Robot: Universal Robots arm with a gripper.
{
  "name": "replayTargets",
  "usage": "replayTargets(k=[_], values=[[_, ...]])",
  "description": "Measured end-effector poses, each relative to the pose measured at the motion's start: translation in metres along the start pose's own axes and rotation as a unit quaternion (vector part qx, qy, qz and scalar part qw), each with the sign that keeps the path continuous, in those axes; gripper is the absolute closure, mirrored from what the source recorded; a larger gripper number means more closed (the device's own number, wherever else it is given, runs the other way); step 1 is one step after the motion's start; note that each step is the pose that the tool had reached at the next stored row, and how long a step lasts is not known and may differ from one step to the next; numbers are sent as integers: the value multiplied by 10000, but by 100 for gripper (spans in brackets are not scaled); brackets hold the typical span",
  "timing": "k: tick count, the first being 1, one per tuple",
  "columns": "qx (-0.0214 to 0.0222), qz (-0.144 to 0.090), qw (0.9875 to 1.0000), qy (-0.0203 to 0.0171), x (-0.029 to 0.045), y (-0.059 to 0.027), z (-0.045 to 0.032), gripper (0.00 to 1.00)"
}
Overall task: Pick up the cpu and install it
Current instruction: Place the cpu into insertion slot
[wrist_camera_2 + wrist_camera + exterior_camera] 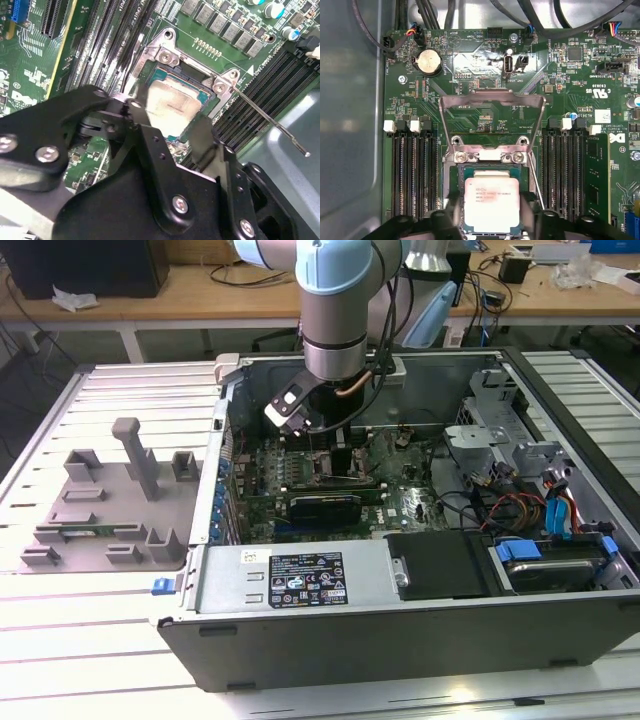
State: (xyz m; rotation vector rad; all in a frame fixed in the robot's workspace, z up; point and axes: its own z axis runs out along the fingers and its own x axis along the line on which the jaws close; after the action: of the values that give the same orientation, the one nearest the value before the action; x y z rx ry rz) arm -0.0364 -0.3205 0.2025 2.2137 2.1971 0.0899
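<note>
The cpu, a pale silver square with a greenish edge, lies level in the socket of the green motherboard. The gripper stands straight above it, one black finger near each of two opposite cpu edges, not shut on it. In the second wrist view the same cpu shows between the black fingers, inside the metal-rimmed socket. In the exterior view the gripper reaches down into the open computer case over the motherboard.
The socket's metal load plate is swung open and its thin lever sticks out. Black memory slots flank the socket on both sides. A long black card, cables and drive bays fill the case. A grey fixture lies outside it.
</note>
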Motion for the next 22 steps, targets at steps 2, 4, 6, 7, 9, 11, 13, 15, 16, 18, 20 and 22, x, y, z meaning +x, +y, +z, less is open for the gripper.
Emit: replayTargets(k=[2, 4, 6, 7, 9, 11, 13, 15, 16, 18, 20, 22], values=[[2, 0, 10000, 0, -1, -1, -2, 51], [0, 0, 10000, 4, 1, 0, 1, 51], [0, 0, 10000, 4, 1, 0, 1, 51], [0, 0, 10000, 4, 1, 0, 1, 51], [0, 0, 10000, 4, 1, 0, 1, 51], [0, 0, 10000, 3, 1, 0, 1, 51], [0, 0, 10000, 3, 1, 0, 1, 51], [0, 0, 10000, 3, 1, 0, 1, 51], [0, 0, 10000, 3, 1, 0, 1, 51], [-3, 0, 10000, 10, 4, 1, 5, 50], [0, 0, 10000, 3, 1, 0, 1, 44], [0, 0, 10000, -8, 1, 0, -3, 44]])
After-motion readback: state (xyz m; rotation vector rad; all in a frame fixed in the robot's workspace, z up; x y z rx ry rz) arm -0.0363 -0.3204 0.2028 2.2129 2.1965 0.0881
